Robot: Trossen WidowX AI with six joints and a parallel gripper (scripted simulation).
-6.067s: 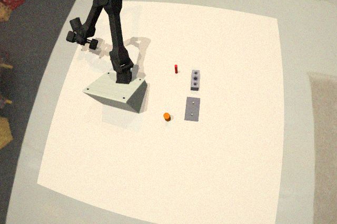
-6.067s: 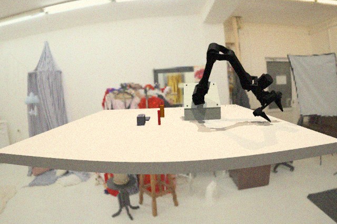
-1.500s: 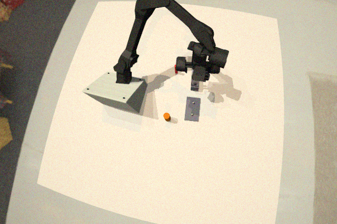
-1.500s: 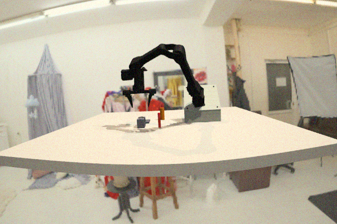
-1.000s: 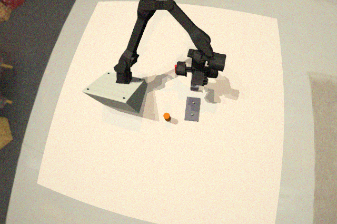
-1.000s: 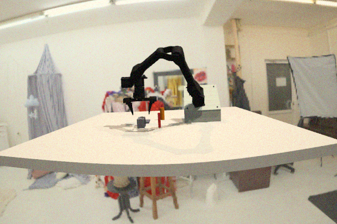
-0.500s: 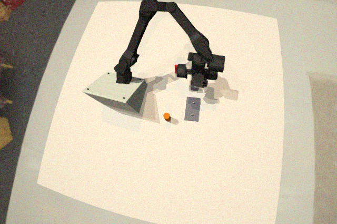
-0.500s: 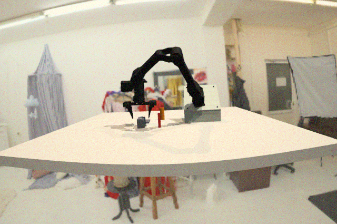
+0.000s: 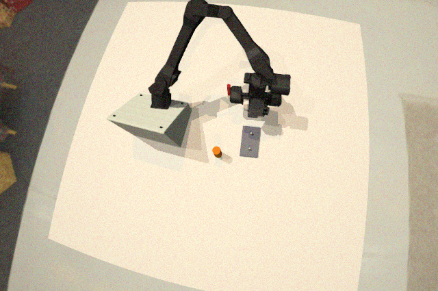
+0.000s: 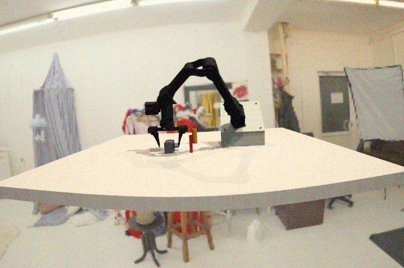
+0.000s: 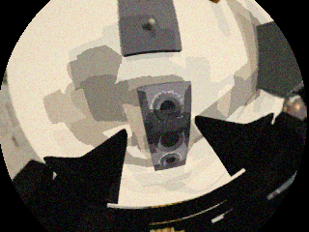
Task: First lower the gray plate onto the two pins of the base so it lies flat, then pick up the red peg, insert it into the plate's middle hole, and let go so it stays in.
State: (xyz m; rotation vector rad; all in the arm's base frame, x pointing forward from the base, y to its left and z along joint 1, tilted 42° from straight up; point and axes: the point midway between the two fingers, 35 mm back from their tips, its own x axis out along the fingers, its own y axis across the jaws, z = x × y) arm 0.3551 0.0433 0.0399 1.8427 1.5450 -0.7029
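The gray plate (image 10: 168,146) (image 11: 165,126) lies between the wide-open, empty end effector's (image 10: 169,146) (image 11: 161,124) fingertips.

One black arm (image 9: 178,45) (image 10: 177,81), matte finish, slim straight links, blocky angular joints. One rounded elbow (image 9: 196,8) (image 10: 208,64), dark like the rest. One stubby black cylinder (image 9: 280,83) (image 10: 151,108) on the wrist side. One black tool (image 10: 169,145) (image 11: 161,126), two tapering fingers (image 10: 156,137) with pointed, wedge-shaped ends. Cables, screws, markings: too small to tell.
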